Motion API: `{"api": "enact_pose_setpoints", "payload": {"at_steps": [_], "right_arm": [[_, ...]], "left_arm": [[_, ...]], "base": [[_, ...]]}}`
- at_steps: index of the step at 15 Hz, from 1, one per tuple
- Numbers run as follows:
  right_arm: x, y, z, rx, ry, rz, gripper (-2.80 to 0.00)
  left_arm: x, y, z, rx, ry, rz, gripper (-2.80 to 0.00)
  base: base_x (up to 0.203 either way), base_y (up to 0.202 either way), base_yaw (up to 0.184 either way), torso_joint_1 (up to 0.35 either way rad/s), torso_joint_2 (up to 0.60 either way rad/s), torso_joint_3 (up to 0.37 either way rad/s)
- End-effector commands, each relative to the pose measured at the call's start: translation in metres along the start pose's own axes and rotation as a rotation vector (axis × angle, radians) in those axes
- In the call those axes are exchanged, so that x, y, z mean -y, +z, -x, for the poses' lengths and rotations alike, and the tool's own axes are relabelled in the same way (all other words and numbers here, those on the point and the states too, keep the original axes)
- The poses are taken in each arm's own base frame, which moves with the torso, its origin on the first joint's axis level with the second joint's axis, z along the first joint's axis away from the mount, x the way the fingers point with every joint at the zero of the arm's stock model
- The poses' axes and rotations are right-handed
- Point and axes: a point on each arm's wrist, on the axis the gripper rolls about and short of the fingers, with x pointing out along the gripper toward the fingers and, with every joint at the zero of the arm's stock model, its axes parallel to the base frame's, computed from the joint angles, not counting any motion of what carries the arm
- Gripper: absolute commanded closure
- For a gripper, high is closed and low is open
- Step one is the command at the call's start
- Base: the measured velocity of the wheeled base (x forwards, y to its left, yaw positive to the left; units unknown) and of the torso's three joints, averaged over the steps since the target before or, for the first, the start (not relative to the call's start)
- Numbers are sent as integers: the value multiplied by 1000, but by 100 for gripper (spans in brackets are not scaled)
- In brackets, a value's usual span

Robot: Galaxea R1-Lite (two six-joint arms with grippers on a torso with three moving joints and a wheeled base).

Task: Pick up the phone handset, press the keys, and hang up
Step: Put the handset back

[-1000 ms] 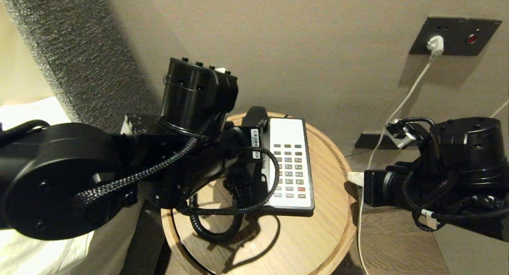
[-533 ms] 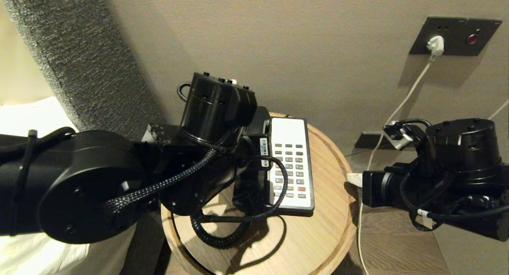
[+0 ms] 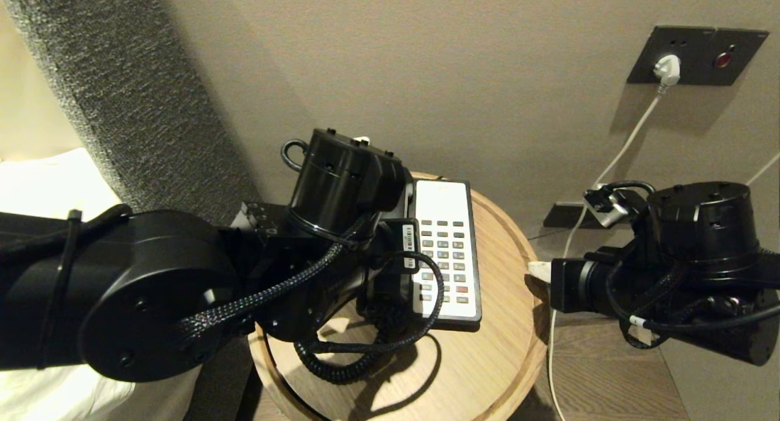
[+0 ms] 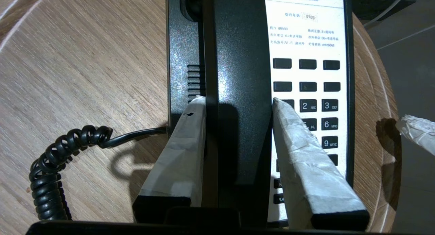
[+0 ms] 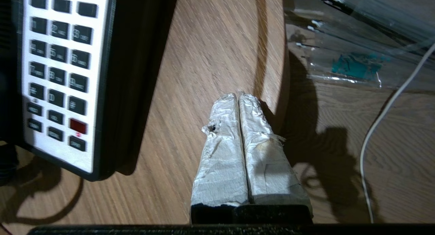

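The phone handset (image 4: 238, 58) is a long black receiver, and my left gripper (image 4: 238, 99) is shut on its middle, one taped finger on each side. It lies lengthwise over the left side of the black-and-white phone base (image 4: 178, 58); I cannot tell whether it rests in the cradle. In the head view my left arm hides most of it, and only its far end (image 3: 407, 192) shows. The keys (image 3: 443, 256) (image 4: 317, 105) (image 5: 57, 68) lie uncovered beside it. The coiled cord (image 3: 332, 363) (image 4: 47, 180) loops over the round wooden table (image 3: 506, 323). My right gripper (image 5: 238, 96) (image 3: 539, 270) is shut and empty over the table's right rim.
A grey padded headboard (image 3: 122, 92) and white bedding (image 3: 36, 183) stand to the left. A wall socket with a white plug (image 3: 667, 69) and its cable (image 3: 609, 165) are to the right. A clear plastic bag (image 5: 353, 65) lies on the floor past the table's edge.
My left arm has carried the handset to the right and lower, over the left side of the phone base. The right arm has edged slightly toward the table.
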Motion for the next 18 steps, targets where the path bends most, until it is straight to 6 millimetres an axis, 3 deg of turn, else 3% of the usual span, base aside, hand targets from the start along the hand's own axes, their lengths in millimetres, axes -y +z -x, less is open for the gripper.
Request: {"api": "enact_pose_setpoints", "payload": {"at_steps": [1,6,11,13,18], "right_arm": [[0,-1,-2,-2,-3,0,0],[1,-1,0,-1,-2,2,0],[2,-7,0,-7,-3,3,0],[4,-11,0,-18,-8,3,0],[4,-11,2,-15,-9,5,0]], "left_arm": [[0,-1,0,-1,3,2,0],[-2,-11,-6,-21,18,-9,0],[-1,3,3,49,16,23,0],[-4,17,19,96,-8,47,0],[-4,15,18,93,-18,59,0]], "base": [[0,0,0,0,0,0],[0,0,0,0,0,0],[0,0,0,0,0,0],[0,0,0,0,0,0],[0,0,0,0,0,0]]}}
